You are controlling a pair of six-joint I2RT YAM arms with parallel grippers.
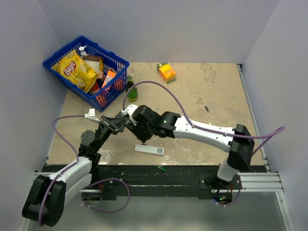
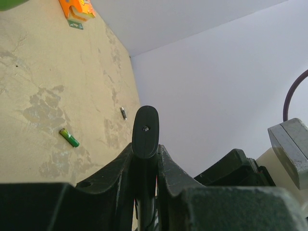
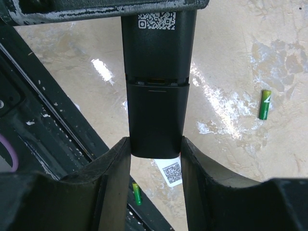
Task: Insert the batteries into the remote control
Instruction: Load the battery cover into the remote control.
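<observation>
**Both grippers clamp the remote**

The right gripper (image 3: 155, 144) pinches one end of the black remote (image 3: 156, 106) between its fingers. The left gripper (image 2: 145, 156) is closed on the same remote, seen edge-on there, with its rounded end sticking out past the jaws. The remote is held off the table (image 1: 216, 91), over the left-centre part. Below it a white remote (image 1: 149, 149) lies towards the near edge. One battery (image 3: 265, 104) lies on the bare table, and a second battery (image 3: 137, 193) sits right at the near edge. A bottle (image 1: 131, 90) stands just beside the basket (image 1: 118, 82) in the far left corner. An orange box (image 1: 166, 71) lies by the far edge.
</observation>
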